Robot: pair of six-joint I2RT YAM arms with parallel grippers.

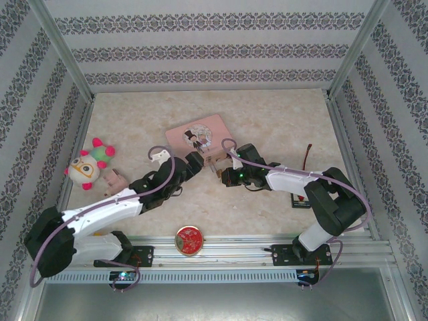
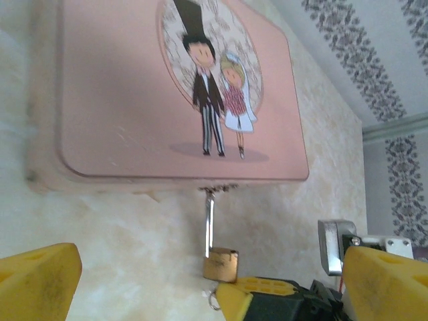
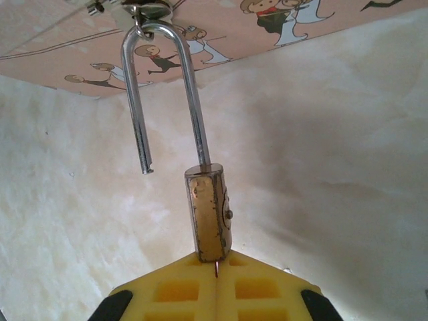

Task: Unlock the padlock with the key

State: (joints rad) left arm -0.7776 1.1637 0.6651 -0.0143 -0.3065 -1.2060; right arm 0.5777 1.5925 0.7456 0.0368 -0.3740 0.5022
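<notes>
Padlock unlocked, body against right claw tips

No legible text, number, brand or sign anywhere. Pink tin box lid: cartoon bride and groom, no lettering to read. Brass padlock body: worn face, no stamp readable. Round red-gold tin: lid pattern too small to make out.
</notes>
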